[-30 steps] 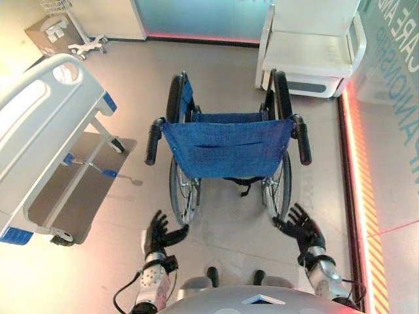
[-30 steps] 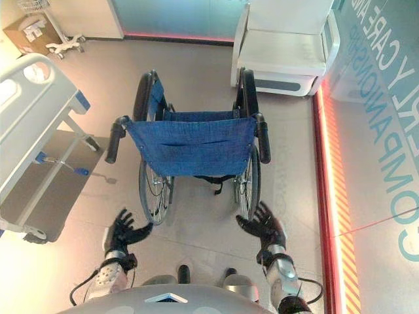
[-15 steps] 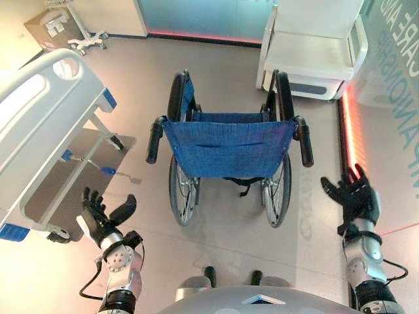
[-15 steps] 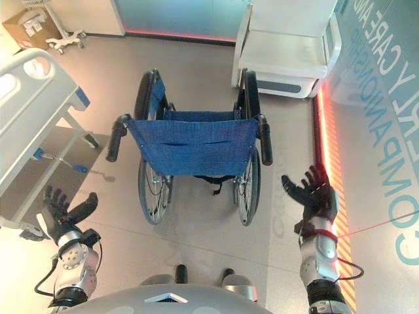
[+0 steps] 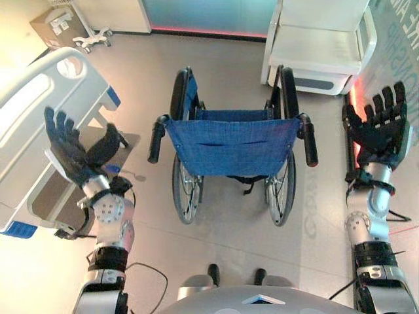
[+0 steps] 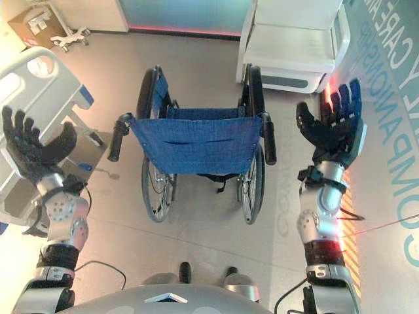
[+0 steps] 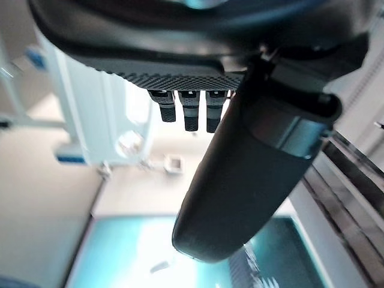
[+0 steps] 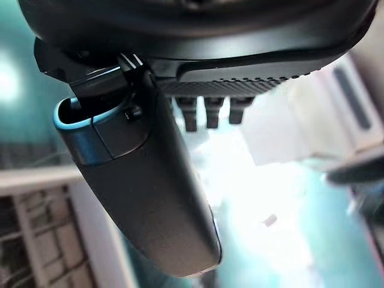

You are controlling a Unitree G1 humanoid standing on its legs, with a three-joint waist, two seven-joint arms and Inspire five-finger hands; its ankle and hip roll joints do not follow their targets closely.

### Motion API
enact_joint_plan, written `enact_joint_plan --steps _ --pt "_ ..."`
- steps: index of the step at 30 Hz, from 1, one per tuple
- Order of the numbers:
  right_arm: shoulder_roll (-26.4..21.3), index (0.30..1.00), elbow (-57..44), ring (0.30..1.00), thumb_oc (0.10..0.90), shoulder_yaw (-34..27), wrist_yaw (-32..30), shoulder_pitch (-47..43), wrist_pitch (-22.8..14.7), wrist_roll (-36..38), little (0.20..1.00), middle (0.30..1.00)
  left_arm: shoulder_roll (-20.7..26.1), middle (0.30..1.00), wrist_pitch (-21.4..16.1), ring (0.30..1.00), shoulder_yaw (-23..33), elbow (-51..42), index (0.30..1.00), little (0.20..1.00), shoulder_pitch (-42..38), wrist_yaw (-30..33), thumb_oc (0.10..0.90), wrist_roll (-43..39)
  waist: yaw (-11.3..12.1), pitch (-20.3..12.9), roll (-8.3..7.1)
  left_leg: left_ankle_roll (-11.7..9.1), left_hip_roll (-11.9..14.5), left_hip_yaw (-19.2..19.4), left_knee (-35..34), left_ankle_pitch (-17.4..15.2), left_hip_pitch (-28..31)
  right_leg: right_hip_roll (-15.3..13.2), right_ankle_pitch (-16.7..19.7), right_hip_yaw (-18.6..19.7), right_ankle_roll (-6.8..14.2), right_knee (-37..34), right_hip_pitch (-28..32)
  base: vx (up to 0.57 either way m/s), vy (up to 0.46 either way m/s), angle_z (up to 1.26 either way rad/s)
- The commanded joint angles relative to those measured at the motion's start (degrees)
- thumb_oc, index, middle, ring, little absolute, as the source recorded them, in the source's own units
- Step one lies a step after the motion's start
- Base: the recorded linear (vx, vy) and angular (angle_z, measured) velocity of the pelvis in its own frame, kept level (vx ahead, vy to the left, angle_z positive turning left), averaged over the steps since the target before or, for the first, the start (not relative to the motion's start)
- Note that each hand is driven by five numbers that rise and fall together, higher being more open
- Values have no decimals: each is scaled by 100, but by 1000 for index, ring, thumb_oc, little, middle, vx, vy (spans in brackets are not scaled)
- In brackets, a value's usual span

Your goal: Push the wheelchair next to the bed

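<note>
A wheelchair (image 5: 232, 147) with a blue fabric back and black push handles stands in the middle of the floor, its back toward me. The white hospital bed (image 5: 39, 124) with blue corner pieces lies to its left. My left hand (image 5: 72, 150) is raised with straight, spread fingers, left of the left push handle (image 5: 156, 139) and apart from it. My right hand (image 5: 380, 127) is raised the same way, right of the right push handle (image 5: 309, 140), touching nothing. Each wrist view shows its own hand (image 7: 252, 174) (image 8: 144, 180) with fingers straight and nothing held.
A white armchair (image 5: 321, 46) stands beyond the wheelchair at the back right. A cardboard box (image 5: 55, 23) and a wheeled stand base (image 5: 91, 40) sit at the back left. A red-lit floor strip (image 6: 334, 190) and a printed wall run along the right.
Both hands have risen from low beside the wheels and swung outward, ending level with the push handles. The wheelchair has not moved.
</note>
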Motion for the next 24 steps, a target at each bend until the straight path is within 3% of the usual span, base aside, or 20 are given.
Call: enact_joint_plan --steps 1,10,13,16,18,24 --pt "-442 900 -523 900 800 141 147 -732 -231 -406 900 900 701 900 -304 900 -99 -194 900 900 -816 -298 800 151 36 -317 -219 -31 -218 69 20 -662 205 -176 -327 47 81 303 -53 0 0 0" --pt "-540 900 -685 900 800 509 529 -812 674 -979 900 900 833 900 183 900 -281 -404 900 900 -958 -1095 800 150 30 -319 -237 -14 -227 101 20 -655 215 -163 -318 67 88 317 -58 0 0 0" --pt "-599 900 -718 900 800 576 681 -718 949 -1097 900 900 938 900 585 900 -394 -472 900 900 -878 -1493 800 203 32 -294 -235 -6 -228 120 20 -642 205 -157 -309 80 99 330 -75 0 0 0" --pt "-671 900 -721 900 800 561 740 -655 1092 -1107 900 900 1025 900 814 900 -426 -468 900 900 -828 -1618 800 248 27 -270 -233 -1 -227 136 20 -633 210 -154 -309 84 108 356 -89 0 0 0" --pt "-757 900 -693 900 800 545 765 -604 1220 -1123 900 900 1137 900 1215 900 -449 -398 900 900 -771 -1721 800 352 27 -236 -231 7 -223 154 20 -622 210 -154 -308 75 113 381 -99 0 0 0" --pt "-942 900 -735 900 800 506 865 -491 1515 -1192 900 900 1434 900 1857 900 -445 -213 900 900 -643 -1958 800 609 35 -188 -235 18 -232 175 21 -603 206 -145 -293 76 134 393 -111 0 0 0"
